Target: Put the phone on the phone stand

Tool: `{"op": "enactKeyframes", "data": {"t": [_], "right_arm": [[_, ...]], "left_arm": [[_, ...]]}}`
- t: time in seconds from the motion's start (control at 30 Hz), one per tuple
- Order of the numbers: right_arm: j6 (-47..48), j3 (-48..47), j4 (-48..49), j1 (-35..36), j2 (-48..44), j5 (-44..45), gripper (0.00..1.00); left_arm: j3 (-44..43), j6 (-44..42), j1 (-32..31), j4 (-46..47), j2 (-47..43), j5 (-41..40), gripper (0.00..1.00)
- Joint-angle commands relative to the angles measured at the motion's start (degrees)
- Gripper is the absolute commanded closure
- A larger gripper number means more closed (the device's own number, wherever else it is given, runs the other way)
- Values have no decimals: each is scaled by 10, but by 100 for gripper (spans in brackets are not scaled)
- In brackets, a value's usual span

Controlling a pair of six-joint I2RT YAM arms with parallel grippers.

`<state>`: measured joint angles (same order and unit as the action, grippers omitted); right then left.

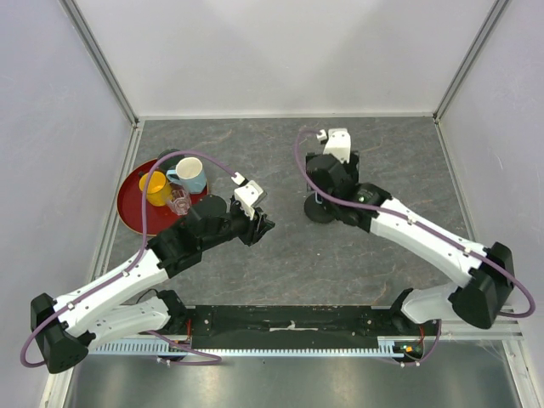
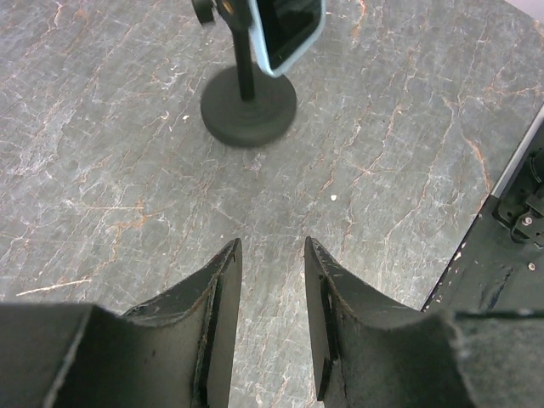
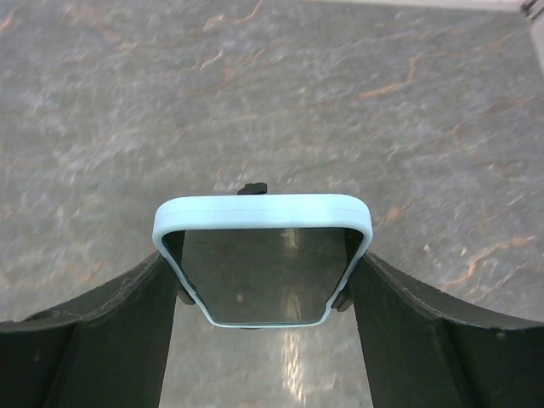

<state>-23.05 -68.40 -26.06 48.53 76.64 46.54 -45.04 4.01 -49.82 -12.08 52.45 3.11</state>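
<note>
The phone (image 3: 263, 214), black screen in a light blue case, sits between my right gripper's (image 3: 263, 255) fingers (image 3: 136, 331), which press on its two long edges. The black phone stand (image 2: 248, 106) hangs above the grey table. The phone (image 2: 289, 34) leans in its cradle at the top of the stem, and clamp tips (image 3: 340, 299) show behind the phone's sides. From above, the right gripper (image 1: 330, 180) covers the stand (image 1: 320, 212), and only a sliver of the phone (image 1: 318, 200) shows. My left gripper (image 2: 272, 242) is open and empty, over the table in front of the stand (image 1: 262, 225).
A red tray (image 1: 127, 208) at the left holds a yellow cup (image 1: 155, 189), a light blue mug (image 1: 189, 174) and a small glass (image 1: 178, 202). Grey walls enclose the table on three sides. The black base rail (image 1: 289, 321) runs along the near edge.
</note>
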Motion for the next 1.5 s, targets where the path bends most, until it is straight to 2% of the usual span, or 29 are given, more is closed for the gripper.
{"op": "enactKeyframes", "data": {"t": [0.0, 0.2, 0.33, 0.53, 0.73, 1.03, 1.1, 1.13, 1.2, 1.23, 1.33, 1.43, 1.47], "right_arm": [[85, -90, 190, -53, 40, 0, 100], [136, -180, 301, -135, 157, -60, 100], [150, -300, 307, -186, 275, -102, 100], [164, -421, 304, -227, 394, -135, 100], [178, -486, 301, -246, 463, -150, 100], [156, -488, 291, -257, 477, -175, 100], [149, -491, 277, -256, 476, -173, 75], [144, -489, 269, -256, 475, -180, 53], [140, -488, 249, -252, 464, -180, 34], [139, -488, 241, -250, 460, -175, 20], [139, -478, 210, -238, 429, -162, 2], [122, -431, 185, -235, 373, -160, 2], [112, -385, 185, -235, 332, -159, 2]], "left_arm": [[-13, 14, 3, 13, -8, -7, 58], [-13, 13, 3, 12, -1, -9, 58], [-15, 12, 3, 13, 5, -6, 58], [-17, 17, 15, 16, 19, 14, 58], [-19, 28, 37, 23, 29, 45, 58], [-19, 37, 60, 30, 32, 68, 58], [-19, 37, 61, 30, 34, 70, 58], [-19, 37, 61, 31, 35, 70, 58], [-19, 38, 62, 31, 35, 69, 58], [-19, 38, 62, 30, 35, 69, 58], [-18, 38, 63, 31, 35, 69, 58], [-17, 38, 63, 29, 32, 66, 58], [-17, 38, 64, 29, 31, 65, 58]]}}
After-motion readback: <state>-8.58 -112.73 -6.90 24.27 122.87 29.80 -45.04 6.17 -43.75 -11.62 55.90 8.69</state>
